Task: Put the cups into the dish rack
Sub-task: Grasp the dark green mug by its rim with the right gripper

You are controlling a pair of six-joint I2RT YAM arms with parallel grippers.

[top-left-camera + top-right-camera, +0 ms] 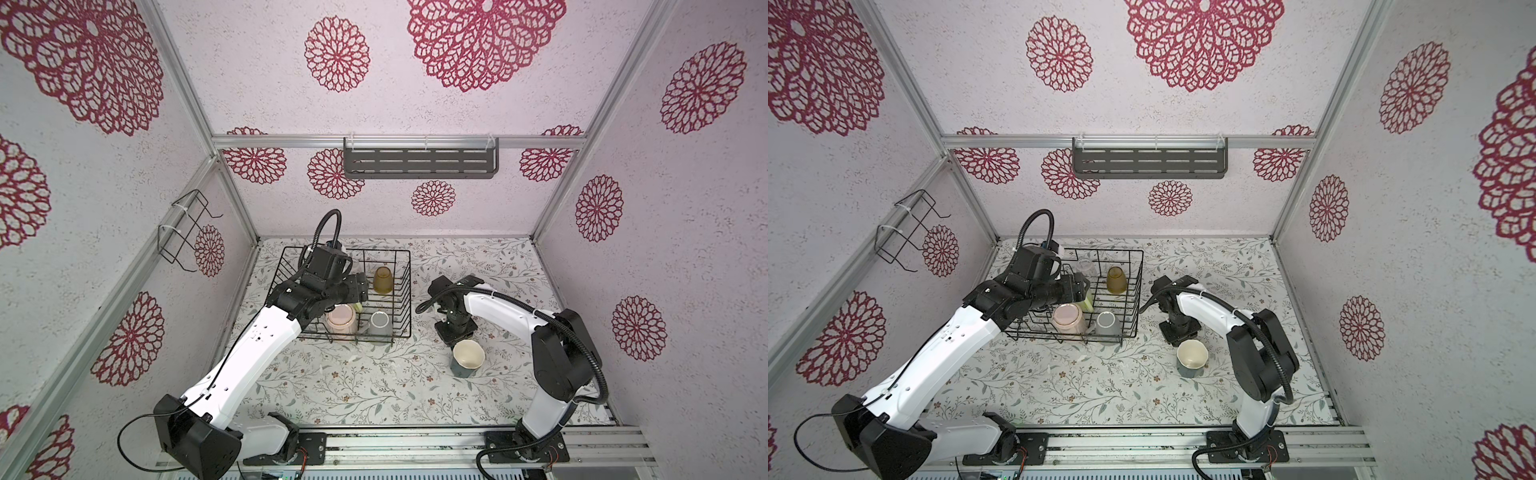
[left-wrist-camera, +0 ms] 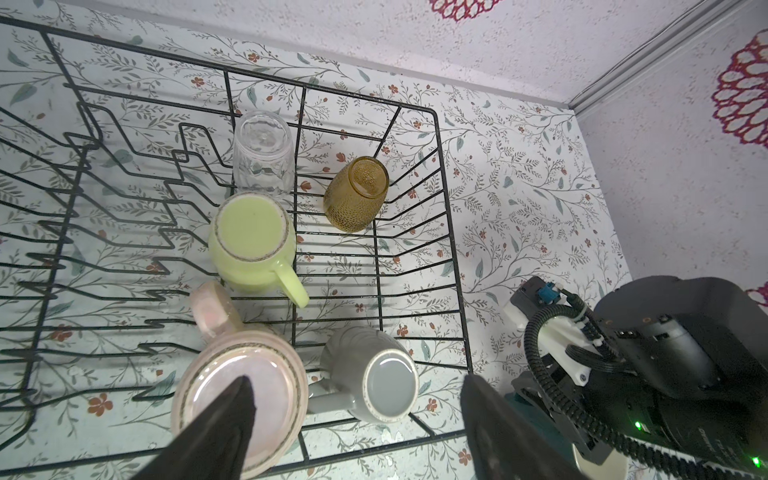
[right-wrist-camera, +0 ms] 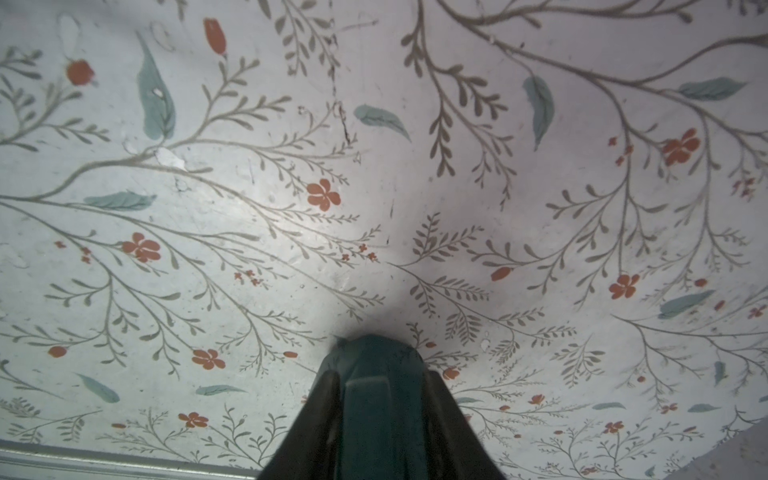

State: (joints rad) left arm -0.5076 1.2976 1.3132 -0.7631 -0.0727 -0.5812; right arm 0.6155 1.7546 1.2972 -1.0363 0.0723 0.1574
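Note:
The black wire dish rack (image 1: pixel 409 291) stands at the back left of the table. Five cups sit upside down in it: a clear glass (image 2: pixel 262 153), an amber tumbler (image 2: pixel 357 193), a yellow-green mug (image 2: pixel 253 241), a pale pink mug (image 2: pixel 241 399) and a grey mug (image 2: pixel 374 374). My left gripper (image 2: pixel 356 377) hovers open above the pink mug and grey mug, holding nothing. A teal mug (image 1: pixel 468 357) with a cream inside stands upright on the table to the right of the rack. My right gripper (image 3: pixel 380 374) points down just behind it, closing on its teal handle (image 3: pixel 374 415).
A grey slotted shelf (image 1: pixel 419 162) hangs on the back wall. A small bent wire holder (image 1: pixel 183 232) hangs on the left wall. The floral table (image 1: pixel 353 386) runs forward to the aluminium rail (image 1: pixel 415 449) that carries both arm bases.

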